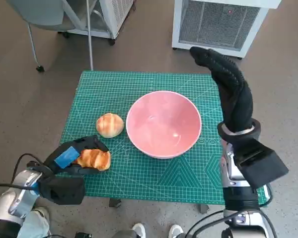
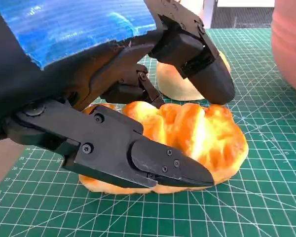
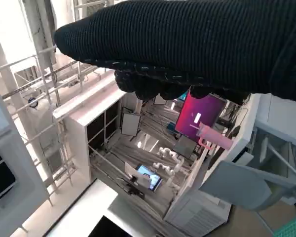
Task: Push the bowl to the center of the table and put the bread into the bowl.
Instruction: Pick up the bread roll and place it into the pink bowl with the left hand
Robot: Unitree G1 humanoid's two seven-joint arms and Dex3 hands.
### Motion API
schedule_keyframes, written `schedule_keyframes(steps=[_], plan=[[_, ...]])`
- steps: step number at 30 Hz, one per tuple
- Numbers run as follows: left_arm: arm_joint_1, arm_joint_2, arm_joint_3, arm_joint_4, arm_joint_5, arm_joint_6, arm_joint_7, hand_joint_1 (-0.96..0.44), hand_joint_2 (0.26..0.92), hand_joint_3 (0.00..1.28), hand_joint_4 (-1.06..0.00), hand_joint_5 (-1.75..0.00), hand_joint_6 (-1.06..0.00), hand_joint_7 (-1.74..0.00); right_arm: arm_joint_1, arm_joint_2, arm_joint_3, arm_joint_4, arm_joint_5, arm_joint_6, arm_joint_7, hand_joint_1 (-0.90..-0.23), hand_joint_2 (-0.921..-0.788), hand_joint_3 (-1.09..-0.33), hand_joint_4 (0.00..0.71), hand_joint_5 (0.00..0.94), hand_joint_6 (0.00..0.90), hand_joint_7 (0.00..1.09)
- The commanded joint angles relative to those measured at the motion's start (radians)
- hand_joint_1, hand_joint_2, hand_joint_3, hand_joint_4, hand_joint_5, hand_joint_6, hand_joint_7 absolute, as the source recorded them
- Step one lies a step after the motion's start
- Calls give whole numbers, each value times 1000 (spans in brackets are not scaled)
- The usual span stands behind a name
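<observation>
Croissant (image 2: 197, 143) clasped in my left hand (image 1: 72, 158)
It rests on the mat (image 1: 139, 173) by the near left corner; roll (image 1: 110, 125) just beyond; pink bowl (image 1: 163, 124) mid-mat; my right hand (image 1: 228, 84) raised beside the bowl, empty, fingers extended.

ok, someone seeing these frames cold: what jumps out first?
The big pink bowl near the middle of the green cutting mat. Next, the left hand at the mat's near left corner, its fingers around a golden croissant-like bread, with a round bun lying between it and the bowl. The gloved right hand is raised beside the bowl, holding nothing.
</observation>
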Motion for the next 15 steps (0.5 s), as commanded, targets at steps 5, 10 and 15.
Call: schedule_keyframes(steps=[5,10,15], plan=[[76,27,131,-265,-143,57,-116,0,885,204,-650,-1266,-512,-1247,22,1,3,-2,-4,14,-5,-668,-921,-807,282,0,-1,652],[63,14,205,-392,-209,94,-149,0,915,172,-609,-1305,-500,-1254,22,-3,0,-6,-2,18,-4,-668,-921,-810,281,0,-1,651],[-1,-4,255,-495,-237,138,-154,0,920,169,-587,-1298,-503,-1279,21,-7,-3,-6,2,21,-1,-677,-921,-812,280,0,-1,649]])
